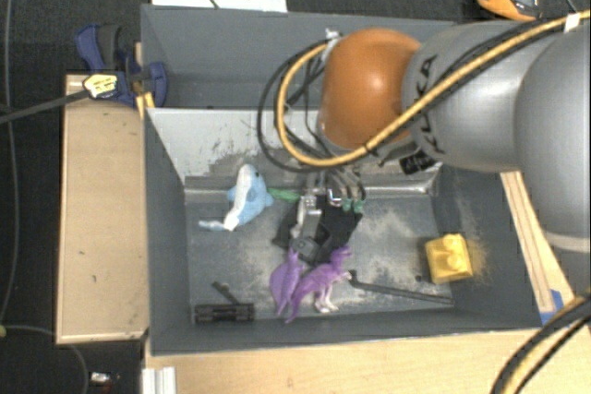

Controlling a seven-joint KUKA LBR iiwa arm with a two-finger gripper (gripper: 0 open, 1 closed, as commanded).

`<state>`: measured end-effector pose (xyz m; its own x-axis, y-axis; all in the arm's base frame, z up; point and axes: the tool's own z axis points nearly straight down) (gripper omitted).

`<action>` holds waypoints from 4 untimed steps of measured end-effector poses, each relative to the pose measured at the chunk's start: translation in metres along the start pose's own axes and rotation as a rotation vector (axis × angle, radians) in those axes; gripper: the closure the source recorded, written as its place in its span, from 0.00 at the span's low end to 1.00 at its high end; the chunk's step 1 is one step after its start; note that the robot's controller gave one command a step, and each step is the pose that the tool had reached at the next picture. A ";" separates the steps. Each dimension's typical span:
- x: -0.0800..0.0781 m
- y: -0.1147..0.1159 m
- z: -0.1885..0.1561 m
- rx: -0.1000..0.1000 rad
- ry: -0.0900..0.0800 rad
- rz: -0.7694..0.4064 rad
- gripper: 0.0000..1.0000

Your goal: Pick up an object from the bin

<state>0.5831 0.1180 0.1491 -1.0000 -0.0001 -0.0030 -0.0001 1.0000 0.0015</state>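
**A:** Where is the gripper [309,235]?

**B:** Low in the middle of the bin [231,143], right above the purple toy dinosaur [319,280], which lies near the front wall. I cannot tell whether the claw is apart or together; its dark parts blur into each other.

**A:** How should the pick go?

**B:** I judge it best to come straight down over the body, not the thin legs or tail, and close across the narrow width. The figure looks like smooth moulded plastic with a knobbly outline, so it could twist or slip out.

**A:** Anything in the way?

**B:** 1 thin dark rod [397,292] lies just beside it on the right. A pale blue plastic animal [245,198] sits up-left, apart. The chunky yellow block [448,256] and the flat black piece [222,311] are well clear. The floor is dull grey metal, speckled with grit.
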 end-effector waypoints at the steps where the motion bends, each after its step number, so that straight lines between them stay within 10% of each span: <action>1: -0.008 -0.063 0.079 0.000 0.004 0.142 0.00; 2: -0.004 -0.063 0.078 -0.002 -0.006 -0.406 0.00; 3: -0.009 -0.062 0.077 -0.001 0.001 0.112 0.00; 4: -0.006 -0.063 0.077 -0.003 -0.009 -0.374 0.00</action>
<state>0.5897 0.0553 0.0725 -0.9309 -0.3650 -0.0124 -0.3651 0.9310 0.0014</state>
